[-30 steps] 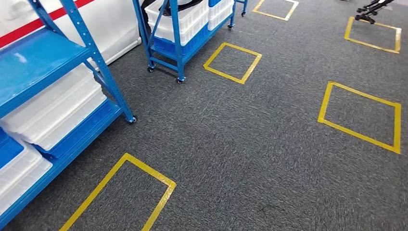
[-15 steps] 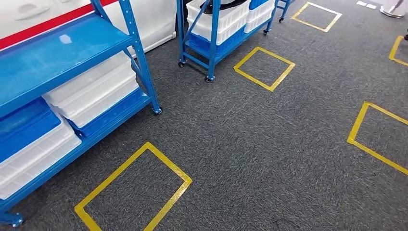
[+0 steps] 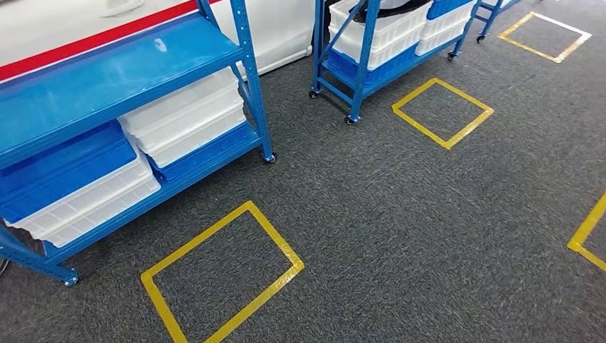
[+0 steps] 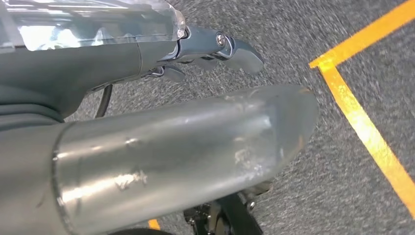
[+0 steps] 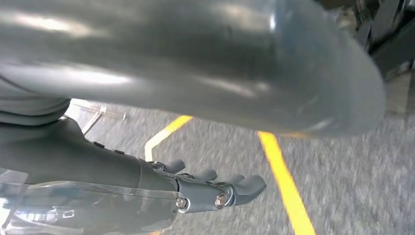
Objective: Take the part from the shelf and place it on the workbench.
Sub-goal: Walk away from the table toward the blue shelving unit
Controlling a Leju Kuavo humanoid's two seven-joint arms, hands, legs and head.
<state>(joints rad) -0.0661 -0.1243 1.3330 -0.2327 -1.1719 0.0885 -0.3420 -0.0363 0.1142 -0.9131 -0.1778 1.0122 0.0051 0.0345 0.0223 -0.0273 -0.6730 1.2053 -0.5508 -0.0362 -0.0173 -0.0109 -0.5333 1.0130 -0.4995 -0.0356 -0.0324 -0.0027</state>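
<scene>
Grey carpet runs across all we look down on from the head view, marked with yellow tape squares: one at about seven o'clock, close to us, another at about one o'clock, a third far off toward two o'clock, and a corner of a fourth at three o'clock.

Next in size, a blue steel shelf fills the ten o'clock quarter, its long axis running from eight o'clock up toward twelve. Under its top deck sit stacked white bins and a blue-lidded bin over more white ones. We cannot make out any part on this shelf, so we cannot tell where the task's thing lies, which way it points or how its long axis runs.

A smaller blue wheeled rack stands at twelve o'clock, loaded with white crates.

Our left hand hangs above the carpet in its wrist view; the dark fingers lie straight and side by side, the thick thumb apart from them, holding nothing. Our right hand hangs likewise over carpet and yellow tape, fingers extended, thumb well apart, nothing between them.
</scene>
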